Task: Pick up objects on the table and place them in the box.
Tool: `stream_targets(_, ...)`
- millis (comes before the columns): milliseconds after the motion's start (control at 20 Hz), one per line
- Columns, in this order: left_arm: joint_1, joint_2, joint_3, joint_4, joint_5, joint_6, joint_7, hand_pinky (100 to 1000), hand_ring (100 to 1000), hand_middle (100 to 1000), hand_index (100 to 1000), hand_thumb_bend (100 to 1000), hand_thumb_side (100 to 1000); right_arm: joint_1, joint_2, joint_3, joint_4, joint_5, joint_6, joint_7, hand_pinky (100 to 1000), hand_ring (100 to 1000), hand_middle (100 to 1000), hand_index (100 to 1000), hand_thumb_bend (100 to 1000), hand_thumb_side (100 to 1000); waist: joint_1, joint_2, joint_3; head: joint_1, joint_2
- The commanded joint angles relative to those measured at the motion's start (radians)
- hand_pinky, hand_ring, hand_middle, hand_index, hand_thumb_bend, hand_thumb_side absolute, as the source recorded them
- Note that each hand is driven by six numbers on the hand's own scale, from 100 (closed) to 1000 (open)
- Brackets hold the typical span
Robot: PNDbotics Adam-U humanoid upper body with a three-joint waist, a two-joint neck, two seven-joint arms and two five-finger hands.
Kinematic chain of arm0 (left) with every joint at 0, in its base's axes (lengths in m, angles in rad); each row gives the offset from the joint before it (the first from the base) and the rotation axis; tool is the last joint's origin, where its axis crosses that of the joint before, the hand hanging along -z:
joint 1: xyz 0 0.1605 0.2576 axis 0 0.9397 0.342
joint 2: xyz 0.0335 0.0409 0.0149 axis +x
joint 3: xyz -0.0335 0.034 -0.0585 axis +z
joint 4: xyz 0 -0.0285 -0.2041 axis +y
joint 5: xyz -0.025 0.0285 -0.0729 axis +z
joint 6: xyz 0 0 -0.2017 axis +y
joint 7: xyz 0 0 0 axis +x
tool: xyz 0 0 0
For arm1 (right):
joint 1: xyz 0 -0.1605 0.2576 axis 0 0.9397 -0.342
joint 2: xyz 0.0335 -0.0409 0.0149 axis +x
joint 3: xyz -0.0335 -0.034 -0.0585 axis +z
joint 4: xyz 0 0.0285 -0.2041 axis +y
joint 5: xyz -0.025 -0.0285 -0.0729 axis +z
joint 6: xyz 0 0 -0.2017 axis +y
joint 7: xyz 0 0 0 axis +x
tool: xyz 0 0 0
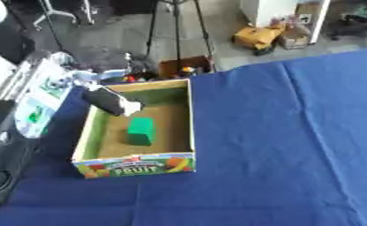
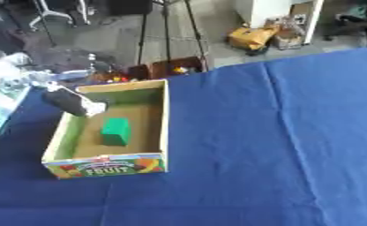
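The box [image 1: 137,163], an open cardboard tray with a "FRUIT" label on its near wall, sits toward the left side of the surface [image 1: 279,145], which is covered by a blue cloth. Its position puts it within reach of the left arm, which enters from the upper left.

A green block [image 1: 141,131] rests on the box floor, roughly at the middle and clear of all four walls. I judge this item as already delivered.

Over the far left corner of the box hangs a dark oblong shape with a pale end [image 1: 112,101], tilted, its pale end pointing down into the tray. Blurred silver and pale parts of the left robot hand [image 1: 84,78] show just above it. Whether the dark shape is itself part of the hand, and whether the hand is open or closed round anything, cannot be determined.

The right robot hand does not appear in either view.

No further objects are visible on the cloth, so the task looks near completion.
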Motion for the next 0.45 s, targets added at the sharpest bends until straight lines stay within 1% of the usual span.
stream_targets(50, 0.025, 0.047, 0.059, -0.15, 0.082, 0.095, 0.184, 762, 858, 900, 1000, 100, 735, -0.012, -0.016, -0.01, -0.02, 0.011, -0.002, -0.015, 719, 717, 502, 727, 100, 700, -0.011, -0.026, 0.006, -0.013, 0.007)
stream_targets(250, 0.092, 0.043, 0.096, -0.262, 0.202, 0.185, 0.395, 701, 813, 857, 1000, 100, 818, -0.017, -0.014, -0.012, -0.02, 0.02, -0.002, -0.03, 715, 715, 505, 726, 100, 704, -0.021, -0.027, 0.02, -0.025, 0.018)
stream_targets(350, 0.134, 0.029, 0.115, -0.313, 0.276, 0.216, 0.479, 677, 797, 844, 1000, 100, 873, -0.021, -0.012, -0.013, -0.02, 0.024, -0.003, -0.038, 712, 713, 508, 725, 100, 710, -0.027, -0.029, 0.027, -0.034, 0.036)
stream_targets(450, 0.18, 0.008, 0.133, -0.362, 0.351, 0.233, 0.548, 660, 786, 835, 1000, 100, 918, -0.028, -0.012, -0.013, -0.02, 0.03, -0.005, -0.047, 708, 712, 511, 724, 100, 720, -0.033, -0.03, 0.034, -0.039, 0.054)
